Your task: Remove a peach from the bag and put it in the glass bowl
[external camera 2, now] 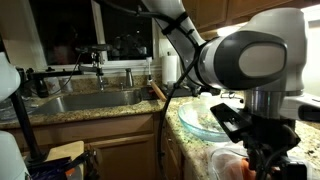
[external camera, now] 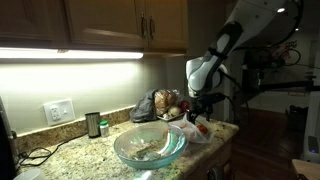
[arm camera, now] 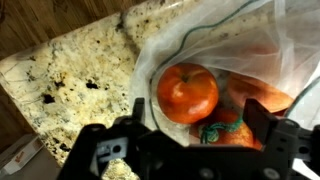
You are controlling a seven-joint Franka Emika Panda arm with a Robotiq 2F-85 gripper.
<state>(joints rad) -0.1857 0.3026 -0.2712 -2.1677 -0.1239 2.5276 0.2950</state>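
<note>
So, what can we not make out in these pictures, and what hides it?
- Number of peaches: in the wrist view only one peach is clear. The folds of the bag and the open gripper cover the rest.
- Contents of the glass bowl: too small and blurred in an exterior view.
- Bag in an exterior view: cut off by the bottom edge.

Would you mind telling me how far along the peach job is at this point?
Done: only the approach; the peach lies in the bag. In hand: the open gripper hangs over it, gripping nothing. Left: grasp, lift out, place in the glass bowl.
</note>
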